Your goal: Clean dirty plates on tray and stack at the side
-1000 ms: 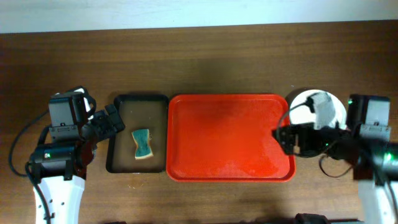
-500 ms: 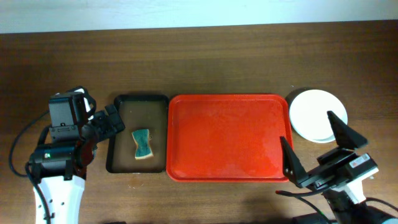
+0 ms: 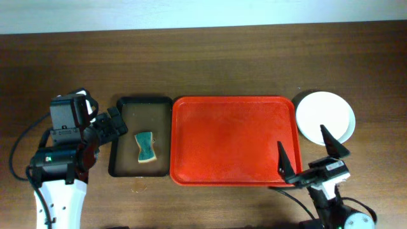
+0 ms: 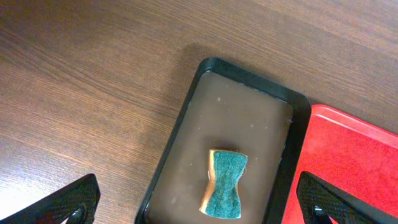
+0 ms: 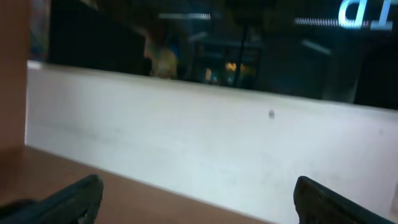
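Note:
The red tray (image 3: pixel 235 140) lies in the middle of the table with nothing on it; its corner shows in the left wrist view (image 4: pixel 354 162). The plates (image 3: pixel 325 117) sit on the table just right of it, a white one on top. My right gripper (image 3: pixel 307 156) is near the table's front edge, below the plates, open and holding nothing. Its wrist view shows its spread fingertips (image 5: pixel 81 193), a pale wall, the dark room beyond it and a strip of table. My left gripper (image 3: pixel 112 125) hovers open at the left edge of the brown tray (image 3: pixel 141 102).
The black-rimmed brown tray (image 4: pixel 249 70) lies against the red tray's left side and holds a green and yellow sponge (image 3: pixel 146 147). Cables trail from both arm bases at the front corners. A pale wall borders the far edge of the table.
My right arm has risen a little beside the plates, its gripper tilted up and away. The left arm has not moved.

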